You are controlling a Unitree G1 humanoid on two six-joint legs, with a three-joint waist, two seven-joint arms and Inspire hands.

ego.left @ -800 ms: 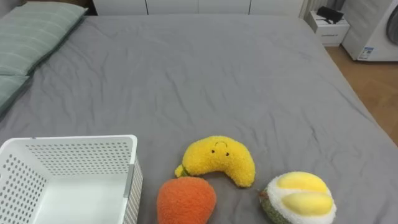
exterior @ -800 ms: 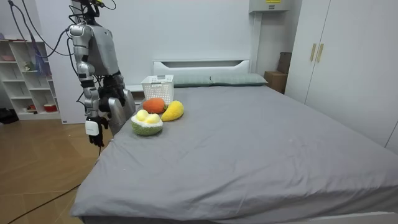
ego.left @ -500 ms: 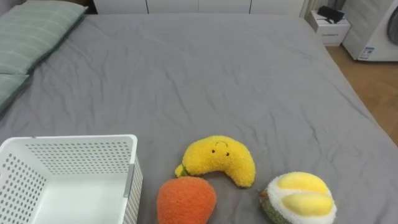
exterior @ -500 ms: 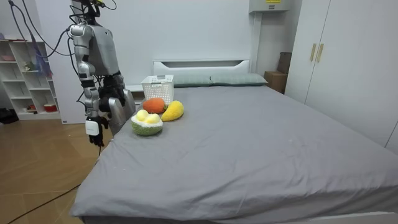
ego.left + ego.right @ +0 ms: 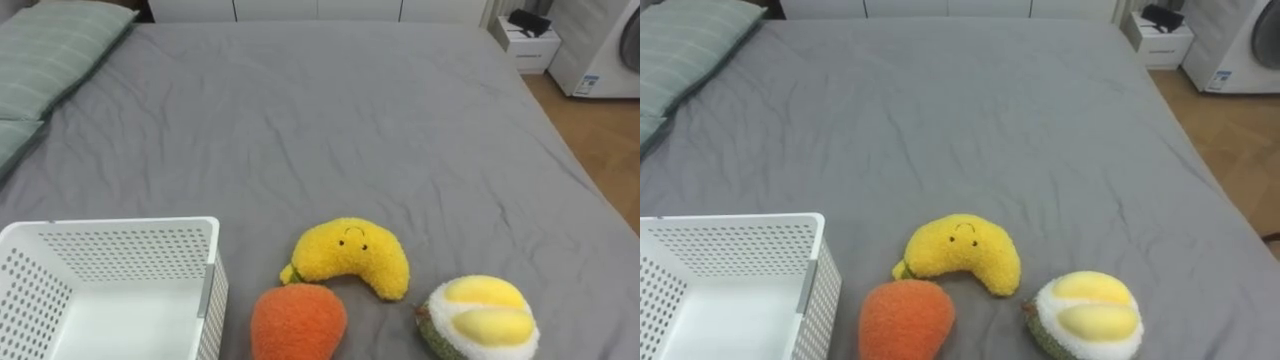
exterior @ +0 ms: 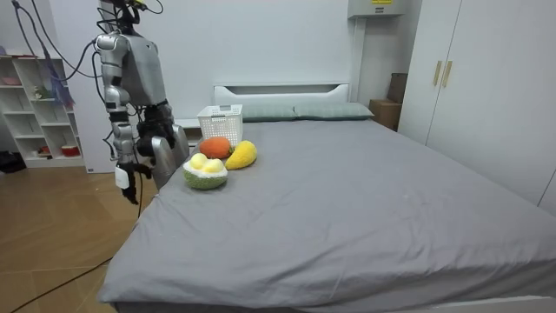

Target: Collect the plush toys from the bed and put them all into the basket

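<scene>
Well apart from the right hand, hanging at the bedside, its grip unreadable, banana, carrot and durian lie on the bed near the basket.

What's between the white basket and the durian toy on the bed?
In the eye views, the orange plush sits between white basket and durian toy, the yellow banana plush just behind it.

We count three toys on one bed: one banana, one orange toy, one durian. We also count one basket and two pillows.
</scene>
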